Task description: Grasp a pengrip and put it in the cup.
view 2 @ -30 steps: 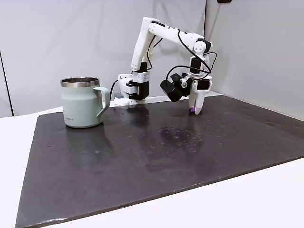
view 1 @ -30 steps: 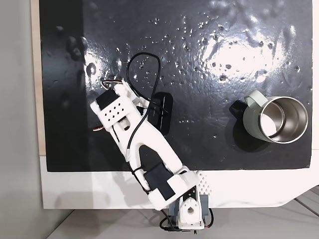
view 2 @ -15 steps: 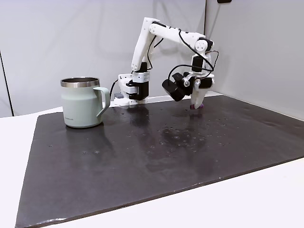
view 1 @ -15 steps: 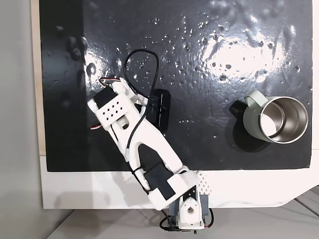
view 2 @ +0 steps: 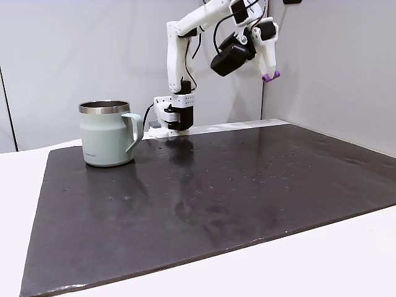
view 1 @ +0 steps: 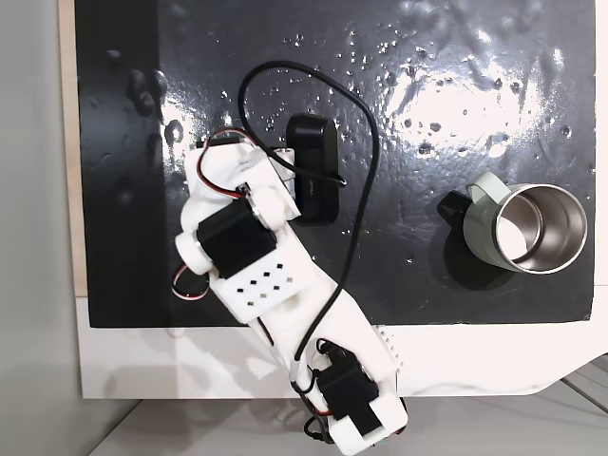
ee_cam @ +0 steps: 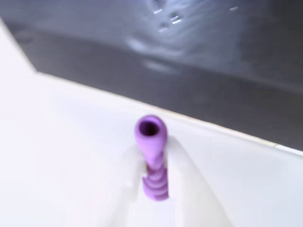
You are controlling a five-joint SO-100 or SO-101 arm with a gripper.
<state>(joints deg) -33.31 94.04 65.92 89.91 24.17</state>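
The pengrip (view 2: 268, 77) is a small light-purple ribbed tube, held high in the air at the top right of a fixed view. My gripper (view 2: 269, 74) is shut on it, fingers pointing down and to the right. In the wrist view the pengrip (ee_cam: 151, 142) stands between my two white fingers (ee_cam: 187, 184), its open end toward the camera. The cup (view 2: 105, 133), pale green with a steel inside, stands upright on the mat far to the left, handle toward the arm. From above, the cup (view 1: 527, 228) sits at the right, well apart from the arm.
A black mat (view 2: 216, 198) covers most of the white table. The arm's base (view 2: 173, 114) is at the mat's far edge. In the top-down fixed view the arm (view 1: 247, 256) and its black wrist camera (view 1: 313, 166) cover the mat's left middle.
The gripper rose from just above the mat to high in the air, carrying the pengrip. The wrist turned and the arm folded back. The cup stayed put.
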